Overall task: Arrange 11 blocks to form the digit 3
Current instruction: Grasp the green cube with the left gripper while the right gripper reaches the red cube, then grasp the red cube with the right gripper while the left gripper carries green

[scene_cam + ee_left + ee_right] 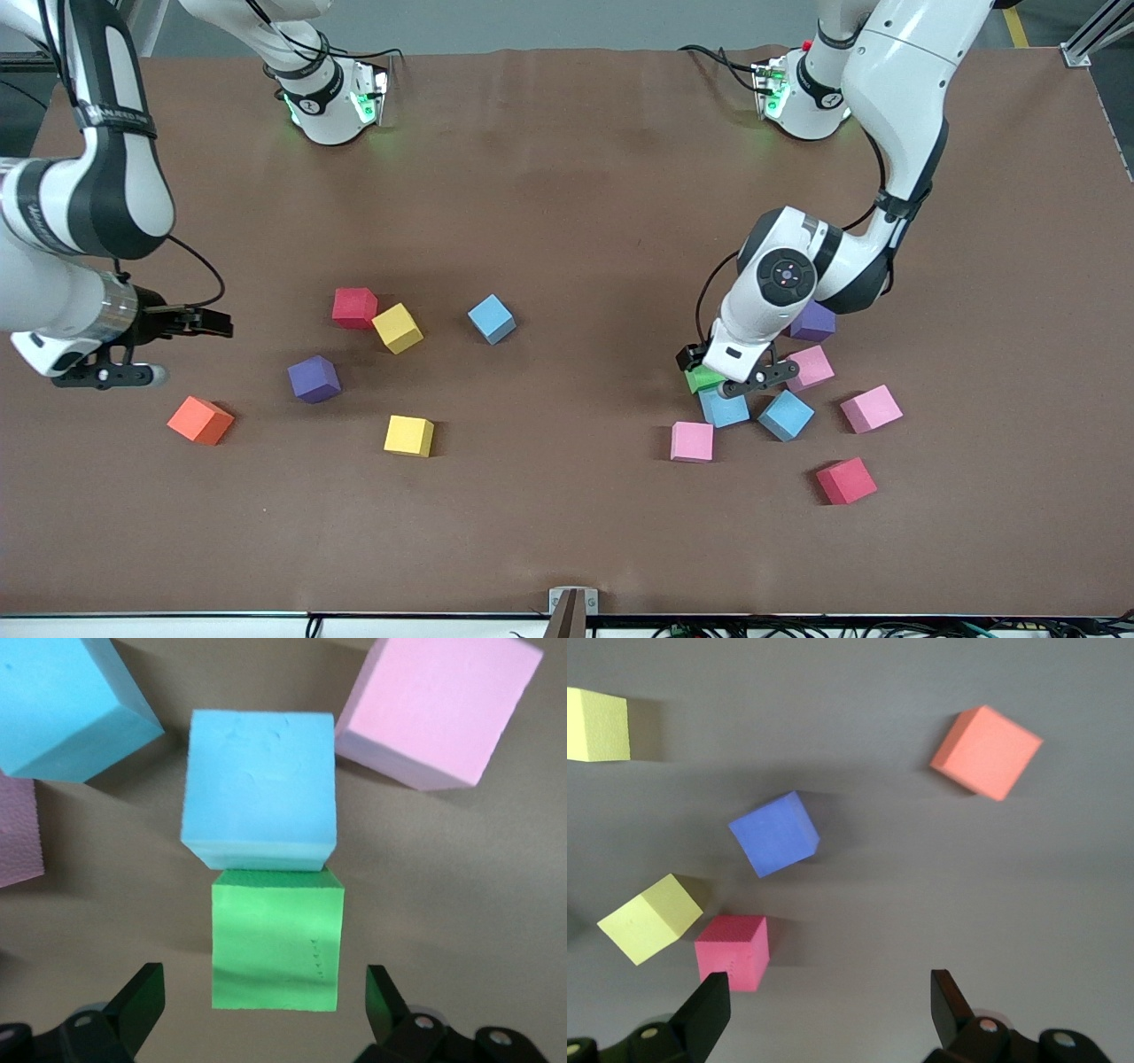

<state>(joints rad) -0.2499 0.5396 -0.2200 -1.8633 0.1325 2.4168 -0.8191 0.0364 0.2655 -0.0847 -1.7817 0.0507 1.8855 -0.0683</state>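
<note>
Small matte green foam cube point(276, 941) sits on brown table point(567, 177), touching light blue foam cube point(260, 788) on its camera-facing side. Left gripper point(266, 1010) low over green cube, fingers apart, straddling it. Right gripper point(830, 1014) moves high above table, fingers apart.

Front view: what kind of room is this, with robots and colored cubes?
Probably a robot lab: two white arms bolted to a brown-covered table, loose cables along its edge, and foam practice cubes like the orange cube scattered about.
</note>
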